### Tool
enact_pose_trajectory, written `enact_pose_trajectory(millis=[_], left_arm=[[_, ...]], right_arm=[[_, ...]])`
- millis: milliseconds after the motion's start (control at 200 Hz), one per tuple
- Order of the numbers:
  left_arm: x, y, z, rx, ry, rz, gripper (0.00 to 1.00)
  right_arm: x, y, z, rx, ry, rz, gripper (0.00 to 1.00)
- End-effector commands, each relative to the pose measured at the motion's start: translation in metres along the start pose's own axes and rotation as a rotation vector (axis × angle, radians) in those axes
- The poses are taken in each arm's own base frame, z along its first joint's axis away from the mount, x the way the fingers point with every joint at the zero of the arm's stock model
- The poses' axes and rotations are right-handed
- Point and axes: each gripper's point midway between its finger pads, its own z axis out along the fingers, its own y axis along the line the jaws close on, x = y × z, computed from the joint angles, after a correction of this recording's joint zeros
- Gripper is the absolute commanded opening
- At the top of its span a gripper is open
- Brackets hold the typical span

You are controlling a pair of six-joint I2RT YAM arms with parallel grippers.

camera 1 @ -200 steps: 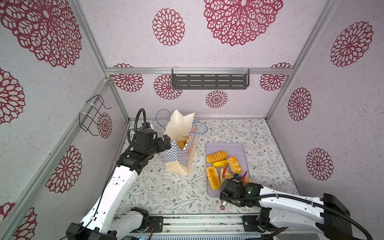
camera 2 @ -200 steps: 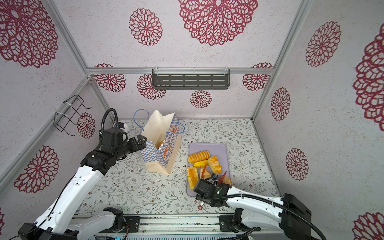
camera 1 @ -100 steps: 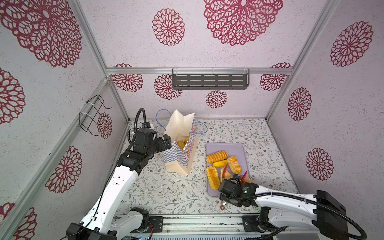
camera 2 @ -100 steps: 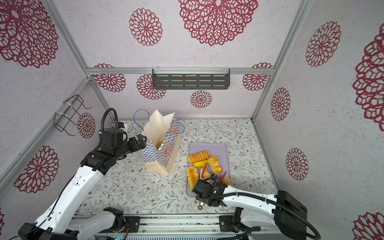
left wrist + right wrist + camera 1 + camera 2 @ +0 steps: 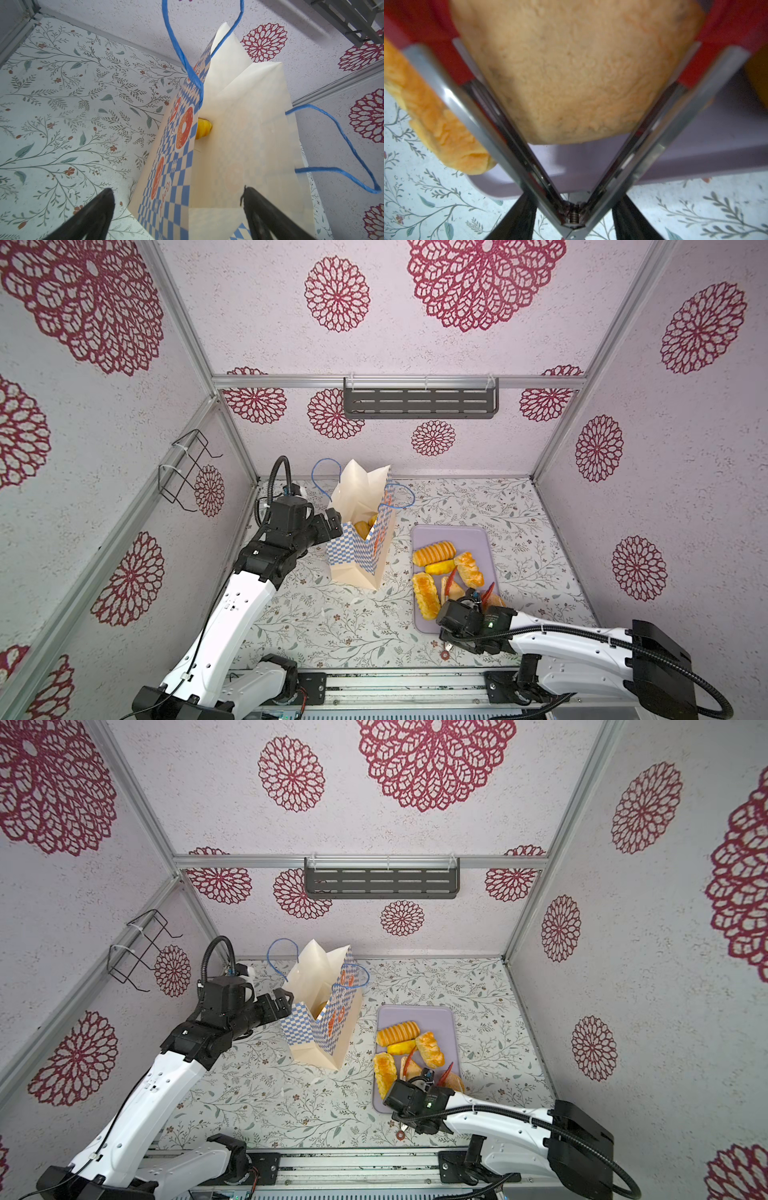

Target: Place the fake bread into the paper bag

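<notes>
While the black right fingers (image 5: 519, 224) press on the outer arms of the steel tongs with red tips (image 5: 571, 221) near the hinge, gripping that tool, its spread arms straddle the flat tan toast slice (image 5: 571, 72). That slice lies at the 6 o'clock end of the flat lilac tray (image 5: 457, 533); whether the tips pinch it yet I cannot tell. Several glossy golden pastries (image 5: 434, 552) lie beside it toward 12 o'clock. The left fingers (image 5: 95, 214) stand wide open, one either side of the near wall of the tall cream paper bag (image 5: 361, 556). This stands upright on the floral bench (image 5: 332, 622) at the tray's 9 o'clock, yellow bread (image 5: 202, 128) inside. The pickup seems in hand. Next comes a firmer squeeze, a straight lift, then a carry toward 10 o'clock over the bag's mouth.
</notes>
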Motion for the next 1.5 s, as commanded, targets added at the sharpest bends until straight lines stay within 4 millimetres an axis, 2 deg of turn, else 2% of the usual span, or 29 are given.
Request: enact_pose_trajectory(millis=[0,205,555,781,1186,1346,1491], left_arm=[[-0.009,-0.002,-0.006,0.019,-0.038,0.006,1.00],[-0.010,-0.002,-0.006,0.018,-0.040,0.006,1.00],[-0.013,0.000,-0.006,0.013,-0.046,0.005,1.00],[-0.016,-0.001,-0.007,0.009,-0.050,0.007,1.00],[-0.025,-0.002,-0.013,-0.006,-0.059,0.014,0.99],[-0.037,-0.003,-0.026,-0.024,-0.079,0.029,0.99],[-0.060,-0.008,-0.054,-0.046,-0.124,0.061,0.99]], right_arm=[[-0.003,-0.017,0.014,0.058,-0.041,0.035,0.55],[-0.006,-0.015,0.002,0.055,-0.051,0.022,0.51],[-0.026,-0.007,-0.044,0.026,-0.119,-0.010,0.43],[-0.034,-0.009,-0.065,-0.001,-0.141,-0.017,0.39],[-0.070,-0.018,-0.118,-0.084,-0.280,0.007,0.33],[-0.092,-0.012,-0.144,-0.145,-0.348,0.006,0.30],[-0.114,-0.001,-0.173,-0.222,-0.417,-0.003,0.27]])
